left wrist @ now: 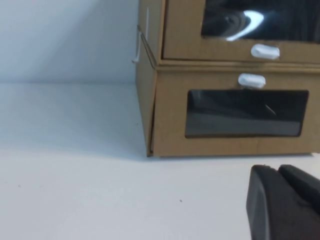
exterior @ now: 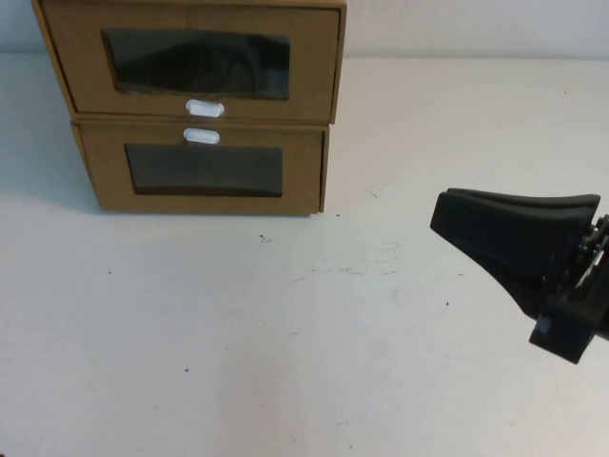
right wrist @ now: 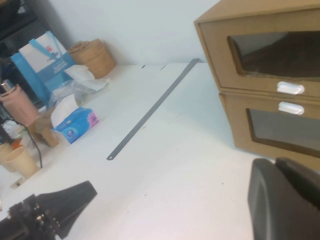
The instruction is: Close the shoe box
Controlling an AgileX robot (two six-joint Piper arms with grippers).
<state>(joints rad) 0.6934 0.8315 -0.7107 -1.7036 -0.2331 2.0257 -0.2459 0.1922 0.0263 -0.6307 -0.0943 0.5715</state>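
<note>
The right gripper (exterior: 447, 214), black, hovers low over the white table (exterior: 285, 362) at the robot's right, its fingers pressed together and pointing to the left. The left gripper (left wrist: 272, 192) shows only in the wrist views, near the boxes, fingers also together. Farther back stands the shoe box (exterior: 195, 62), a brown cardboard drawer with a clear window and a white pull tab (exterior: 205, 109) below it, stacked on a similar lower box (exterior: 205, 171). I think it is light and dents easily; a flat push on the front board seems best.
</note>
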